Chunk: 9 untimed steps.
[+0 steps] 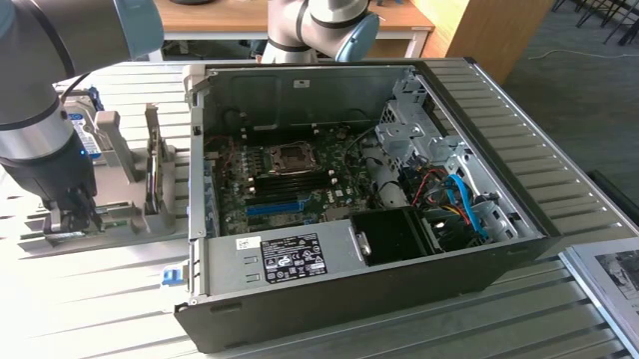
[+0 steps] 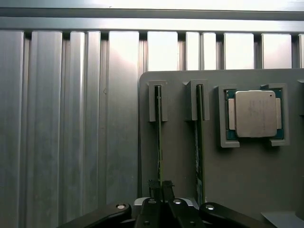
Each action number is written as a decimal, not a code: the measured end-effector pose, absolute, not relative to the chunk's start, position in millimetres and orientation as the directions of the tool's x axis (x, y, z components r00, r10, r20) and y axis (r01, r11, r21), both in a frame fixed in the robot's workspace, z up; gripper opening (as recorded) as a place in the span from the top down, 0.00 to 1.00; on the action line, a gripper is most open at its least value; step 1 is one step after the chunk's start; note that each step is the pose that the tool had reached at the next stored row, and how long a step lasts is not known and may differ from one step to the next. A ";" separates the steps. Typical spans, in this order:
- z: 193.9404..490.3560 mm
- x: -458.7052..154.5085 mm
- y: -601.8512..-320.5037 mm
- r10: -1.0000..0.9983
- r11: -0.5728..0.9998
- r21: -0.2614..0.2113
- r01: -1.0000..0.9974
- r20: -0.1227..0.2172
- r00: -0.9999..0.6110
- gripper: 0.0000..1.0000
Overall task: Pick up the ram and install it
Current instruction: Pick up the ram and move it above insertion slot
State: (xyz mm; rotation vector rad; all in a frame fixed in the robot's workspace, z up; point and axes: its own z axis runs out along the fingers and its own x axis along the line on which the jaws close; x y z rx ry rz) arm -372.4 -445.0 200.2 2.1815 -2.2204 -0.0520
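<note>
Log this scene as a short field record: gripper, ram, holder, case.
gripper: low over the gray holder, at one end of the ram
ram: on edge in a holder slot
second stick: on edge in the neighbouring slot
CPU: flat in the holder's pocket beside the sticks
computer case: open, motherboard exposed

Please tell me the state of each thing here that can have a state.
Ram: upright on edge in a holder slot.
Second stick: upright in the next slot.
Processor: flat in its recess.
Gripper: down at the first stick's end.
Computer case: open, cover off.
</note>
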 end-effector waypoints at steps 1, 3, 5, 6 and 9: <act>200.7 -372.4 -445.0 -1.000 0.018 0.044 -0.999 -0.003 -0.018 0.88; 201.5 -372.4 -444.9 -1.000 0.018 0.044 -0.999 -0.003 -0.018 0.88; 201.7 -372.4 -444.9 -1.000 0.018 0.044 -0.999 -0.003 -0.018 0.88; 201.8 -372.4 -445.0 -1.000 0.018 0.044 -0.999 -0.003 -0.018 0.88; 201.9 -372.4 -445.0 -1.000 0.018 0.044 -0.999 -0.003 -0.018 0.88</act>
